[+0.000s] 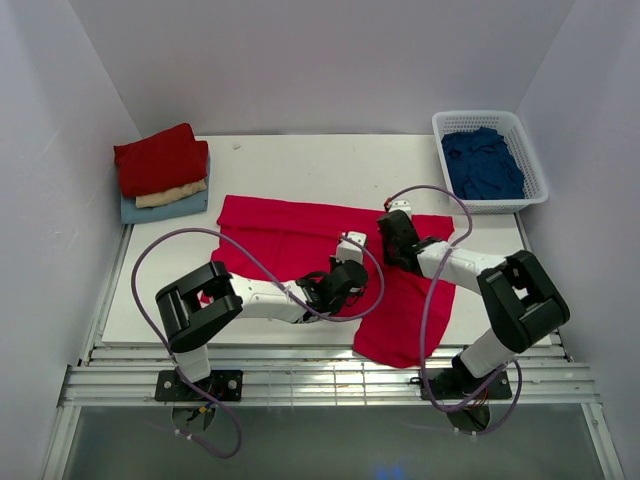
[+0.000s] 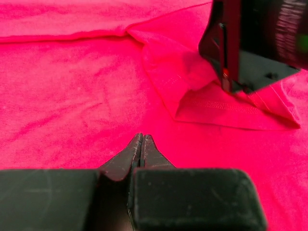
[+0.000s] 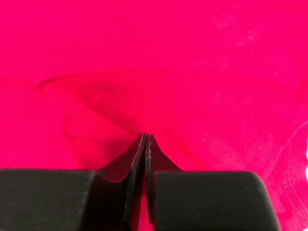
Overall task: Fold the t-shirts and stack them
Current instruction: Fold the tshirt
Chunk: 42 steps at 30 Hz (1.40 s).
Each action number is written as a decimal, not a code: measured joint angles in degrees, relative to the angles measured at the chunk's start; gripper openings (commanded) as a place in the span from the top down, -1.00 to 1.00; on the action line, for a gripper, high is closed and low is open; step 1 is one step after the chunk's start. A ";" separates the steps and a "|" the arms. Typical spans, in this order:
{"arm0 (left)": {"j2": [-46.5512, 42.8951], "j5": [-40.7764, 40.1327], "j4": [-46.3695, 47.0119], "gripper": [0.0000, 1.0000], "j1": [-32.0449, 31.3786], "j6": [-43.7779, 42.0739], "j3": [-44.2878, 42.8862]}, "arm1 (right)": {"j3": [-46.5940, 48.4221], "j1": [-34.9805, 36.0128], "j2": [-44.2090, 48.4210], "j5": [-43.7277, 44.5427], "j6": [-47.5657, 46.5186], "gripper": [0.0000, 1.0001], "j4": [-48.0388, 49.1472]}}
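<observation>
A bright crimson-red cloth t-shirt lies spread across the middle of the white table. It runs from left of centre to the right, and one part reaches down past the near edge on the right. Both arms reach in over it and both hands are low over its right-centre part.

The left hand hovers a little above the flat cloth. Its two dark fingers are pressed together with the tips a little above the fabric. The pictures do not show whether a layer is caught between them.

The right hand is just to the right of the left one and a little farther back. Its fingers are closed tight. Creases in the red cloth run in to their tips, and in the left wrist view a fold of the shirt rises in a small tent into them, so this hand has a pinch of the t-shirt.

At the far left corner, well apart from both hands, is a stack of folded shirts: a darker red shirt on top, a cream shirt under it and a pale blue shirt at the bottom. At the far right stands a white plastic lattice basket holding crumpled navy shirts.
</observation>
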<state>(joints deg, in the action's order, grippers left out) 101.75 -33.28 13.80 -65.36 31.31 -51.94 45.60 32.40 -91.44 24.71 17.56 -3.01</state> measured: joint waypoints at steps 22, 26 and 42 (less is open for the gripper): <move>-1.66 -0.87 -0.09 0.87 0.00 0.22 1.90 | -1.49 3.06 5.11 -7.17 -0.04 0.47 -4.00; -2.23 -1.25 -0.02 0.87 0.00 0.24 2.21 | -2.10 3.98 5.20 -8.02 0.00 0.41 -3.85; -2.23 -1.29 0.00 0.87 0.00 0.96 2.36 | -3.08 5.62 7.06 -10.38 0.66 0.34 -2.73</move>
<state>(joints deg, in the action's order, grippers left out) 99.53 -34.57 13.80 -65.36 32.27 -49.58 42.52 38.02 -84.38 14.33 18.22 -5.74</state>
